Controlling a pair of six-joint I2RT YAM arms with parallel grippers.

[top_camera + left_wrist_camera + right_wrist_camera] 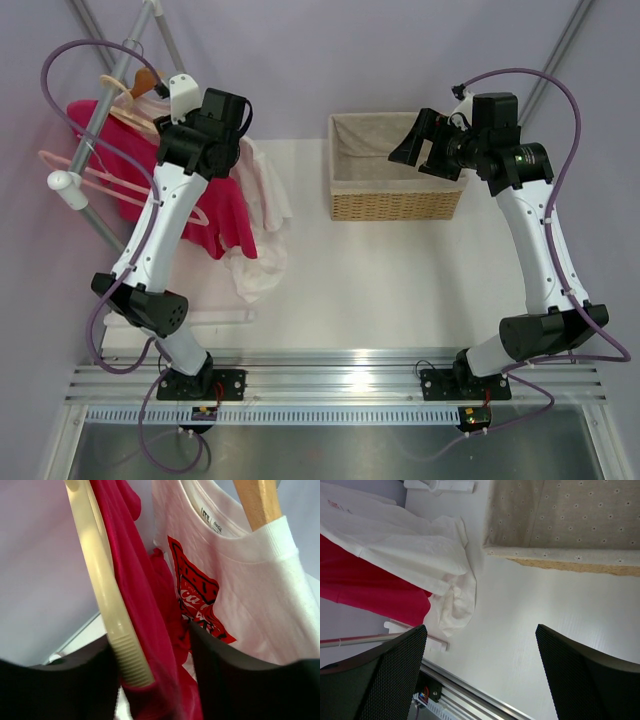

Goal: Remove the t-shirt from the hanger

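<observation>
Table [400, 290] bears lined basket [395, 205] (t-shirt [222, 218] hangs apart).

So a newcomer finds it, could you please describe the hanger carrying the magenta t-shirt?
Find the clothes rail at the table's far left. The hanger runs between the fingers of the left pincer, alongside the magenta t-shirt. It is thin cream plastic, unlike the brown wooden hanger and the pink hanger.

My jaws: spread wide, above the counter [520, 610].
View's left: white shirt [415, 545] overlapping the t-shirt [370, 597], its crumpled end resting on the counter.
Top right: cloth-lined basket [560, 525].
</observation>
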